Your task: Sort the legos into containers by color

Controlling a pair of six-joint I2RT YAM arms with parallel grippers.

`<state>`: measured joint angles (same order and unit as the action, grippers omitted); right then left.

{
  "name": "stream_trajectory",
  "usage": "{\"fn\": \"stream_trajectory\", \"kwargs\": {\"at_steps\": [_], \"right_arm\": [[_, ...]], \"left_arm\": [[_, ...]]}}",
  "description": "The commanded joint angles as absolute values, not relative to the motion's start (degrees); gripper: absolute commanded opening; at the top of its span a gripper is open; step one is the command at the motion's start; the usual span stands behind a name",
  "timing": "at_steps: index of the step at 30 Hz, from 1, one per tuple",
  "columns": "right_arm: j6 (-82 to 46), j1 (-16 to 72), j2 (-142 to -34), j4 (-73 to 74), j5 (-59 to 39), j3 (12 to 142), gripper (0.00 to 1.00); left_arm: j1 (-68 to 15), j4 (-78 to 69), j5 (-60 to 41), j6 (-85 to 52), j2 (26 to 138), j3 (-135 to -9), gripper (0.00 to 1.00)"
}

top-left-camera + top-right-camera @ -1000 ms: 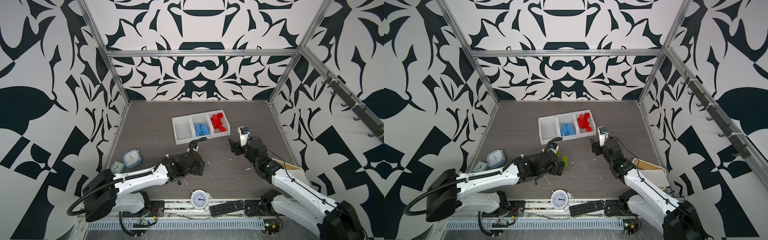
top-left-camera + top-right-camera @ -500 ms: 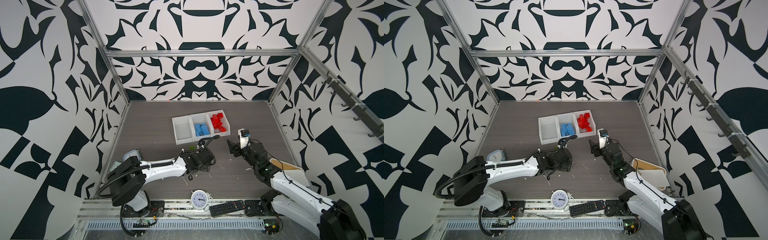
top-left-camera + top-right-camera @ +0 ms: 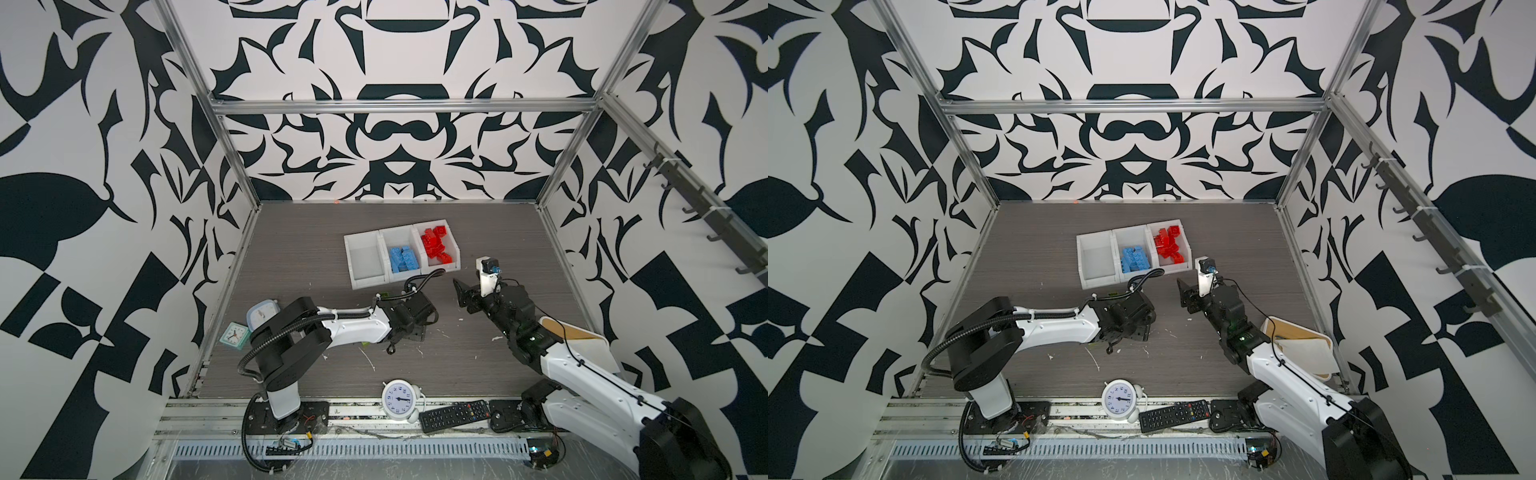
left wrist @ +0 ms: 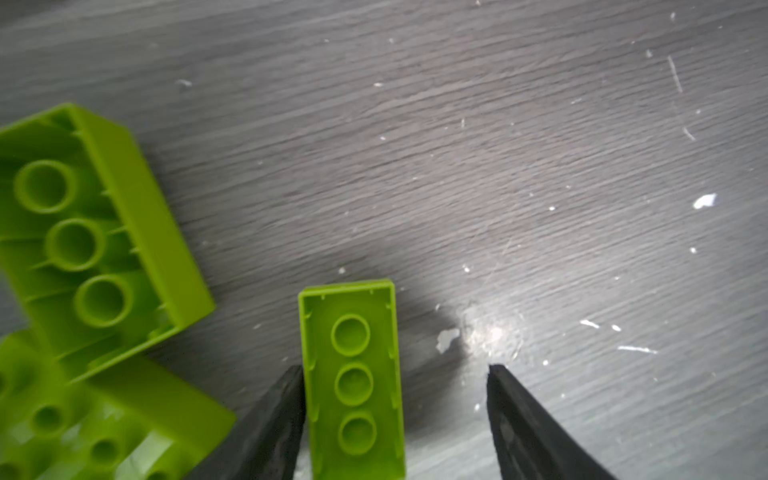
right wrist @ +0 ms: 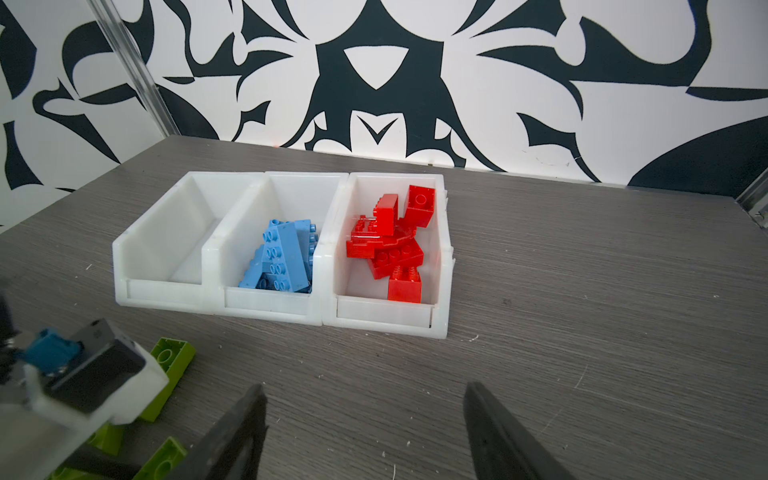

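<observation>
left gripper straddled a green brick at lower centre, jaws apart and off-centre. closing could skew or flick it. right gripper gaped empty.

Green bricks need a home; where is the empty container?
In both top views, the empty container sits at the row's left end, beside the container of blue legos.

Three white containers sit joined in a row. One holds a pile of blue legos and one a pile of red legos, both too tangled to count. Three green legos show in the left wrist view. There are two clocks: a round white clock at the near edge and a small teal clock at the left. There is also one remote, one round tub and one lidded bin.
</observation>
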<state>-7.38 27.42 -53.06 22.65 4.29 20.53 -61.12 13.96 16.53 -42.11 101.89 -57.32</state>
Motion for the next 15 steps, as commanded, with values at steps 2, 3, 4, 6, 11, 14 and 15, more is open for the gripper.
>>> {"fn": "stream_trajectory", "kwargs": {"at_steps": [2, 3, 4, 6, 11, 14, 15], "right_arm": [[-7.7, 27.6, -51.9, 25.0, 4.8, 20.8, 0.77], [-7.6, 27.6, -52.0, 25.1, 4.8, 20.8, 0.77], [-7.6, 27.6, -52.2, 25.2, 4.7, 20.8, 0.77], [-7.7, 27.6, -52.5, 25.1, 4.6, 20.9, 0.78], [-7.6, 27.6, -52.7, 25.0, 4.6, 21.0, 0.78], [-7.6, 27.5, -53.1, 25.1, 4.8, 21.1, 0.78], [-7.6, 27.5, -53.2, 25.1, 4.6, 21.1, 0.78]], "left_arm": [[-60.7, 15.0, 15.7, -42.7, 102.7, -57.8, 0.69], [-60.4, 15.0, 15.7, -42.8, 102.6, -57.6, 0.66], [-60.2, 14.6, 15.7, -42.7, 102.4, -57.3, 0.62], [-59.8, 13.6, 15.7, -42.8, 102.2, -56.7, 0.61], [-59.3, 13.3, 15.4, -42.5, 102.7, -56.6, 0.52], [-59.3, 13.7, 15.6, -42.2, 102.7, -56.8, 0.51], [-59.3, 13.7, 15.6, -42.1, 102.5, -56.7, 0.5]]}}
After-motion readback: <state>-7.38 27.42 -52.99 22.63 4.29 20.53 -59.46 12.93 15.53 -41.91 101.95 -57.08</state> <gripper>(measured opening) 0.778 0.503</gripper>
